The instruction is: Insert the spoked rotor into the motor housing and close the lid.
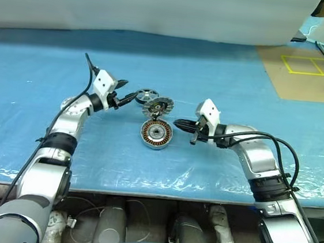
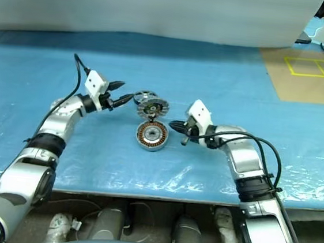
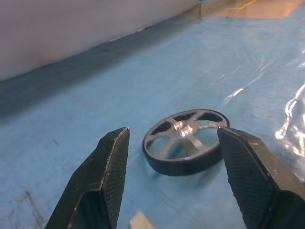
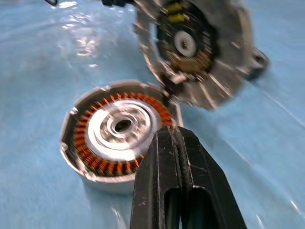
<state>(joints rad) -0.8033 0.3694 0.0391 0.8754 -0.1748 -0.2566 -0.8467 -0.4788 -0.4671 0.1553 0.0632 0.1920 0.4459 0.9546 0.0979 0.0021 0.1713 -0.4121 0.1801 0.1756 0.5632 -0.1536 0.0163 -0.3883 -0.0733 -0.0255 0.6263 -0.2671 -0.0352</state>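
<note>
Nearest you, the motor housing (image 1: 156, 134) lies flat on the blue table cover (image 1: 33, 79), copper windings facing up, nothing seated in it. Your right gripper (image 1: 179, 124) sits just beside it on the right, fingers pressed together, holding nothing; in the right wrist view its tips overlap the housing's rim. Just behind the housing, the lid (image 1: 158, 105) lies with ribbed rim and dark centre showing, tilted. Beyond it, touching or nearly so, rests the spoked rotor (image 1: 145, 94). Your left gripper (image 1: 127, 93) is at the rotor's left with jaws spread; its wrist view puts the rotor between the two fingertips (image 3: 112, 157), slightly ahead, not gripped.
</note>
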